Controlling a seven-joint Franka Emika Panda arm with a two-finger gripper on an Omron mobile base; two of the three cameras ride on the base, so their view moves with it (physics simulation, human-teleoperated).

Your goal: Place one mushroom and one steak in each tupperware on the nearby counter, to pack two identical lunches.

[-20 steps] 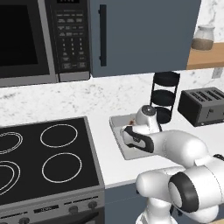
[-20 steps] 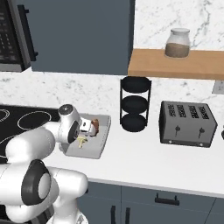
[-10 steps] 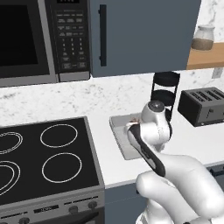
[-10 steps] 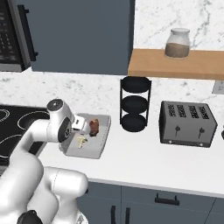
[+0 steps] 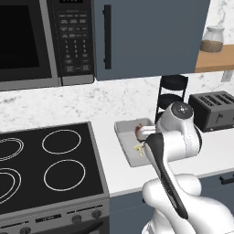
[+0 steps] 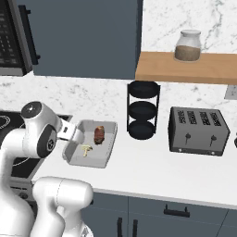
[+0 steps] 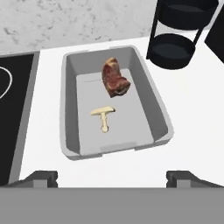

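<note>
tupperware [image 7: 116, 144]: pale grey tub, flat on the white tabletop [image 7: 192, 105], between the black stove top [image 7: 13, 113] and the round black tiered stand [image 7: 177, 41].
contents: one steak [image 7: 114, 78] toward the far end, one mushroom [image 7: 104, 116] near the middle, just apart from the steak; this lunch looks packed to me.
long axis: in my hand view the tub runs away from me, near short wall closest to my fingertips, far short wall toward the marbled backsplash [image 7: 74, 19].
direction from my pincer: the tub lies straight ahead and below; my pincer [image 7: 111, 177] sits above the bare tabletop just short of the near wall, not over the food.
pincer state: released, jaws spread wide, nothing between them; my two fingertips [image 7: 41, 177] stand well apart at the bottom of the hand view.
seen from the base: my wrist [image 6: 69, 133] hangs just short of the tub's near end; the tub [image 5: 125, 148] is partly hidden behind my arm in the left base view.
second tub: i cannot pick one out here; toaster [image 6: 198, 130] and wall shelf [image 6: 185, 67] with a jar [image 6: 187, 45] lie to the right.
my judgement: next i turn away from this tub; the relation that counts is that i am clear of its rim.
</note>
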